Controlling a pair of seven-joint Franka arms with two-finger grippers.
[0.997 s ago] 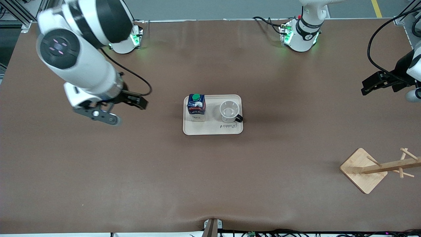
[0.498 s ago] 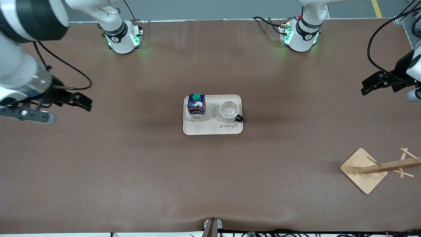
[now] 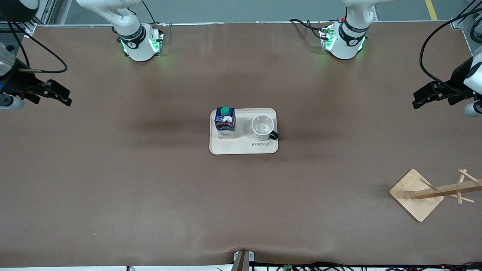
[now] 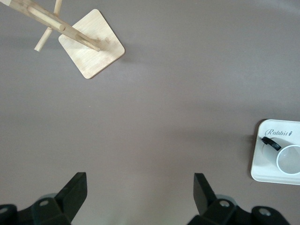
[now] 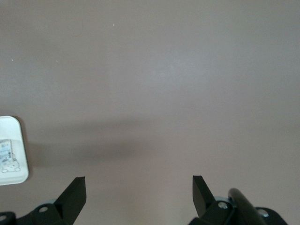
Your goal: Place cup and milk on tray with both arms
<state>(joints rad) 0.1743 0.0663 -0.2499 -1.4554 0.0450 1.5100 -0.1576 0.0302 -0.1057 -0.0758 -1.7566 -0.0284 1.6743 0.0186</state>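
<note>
The cream tray [image 3: 233,146] lies at the table's middle. The dark blue milk carton [image 3: 224,123] with a green cap stands upright on it, toward the right arm's end. The white cup [image 3: 262,127] with a black handle stands upright on the tray beside the carton. My right gripper [image 3: 62,95] is open and empty, up over the table's edge at the right arm's end. My left gripper [image 3: 421,98] is open and empty, up over the left arm's end. The left wrist view shows the tray's corner [image 4: 262,168] and the cup [image 4: 288,158]. The right wrist view shows a tray corner [image 5: 14,126].
A wooden rack with pegs on a square base [image 3: 416,194] stands near the front camera at the left arm's end; it also shows in the left wrist view [image 4: 92,44]. Brown table surface surrounds the tray.
My right arm has swung away from the tray toward the right arm's end of the table, its gripper empty. The left arm, tray, carton and cup have not moved.
</note>
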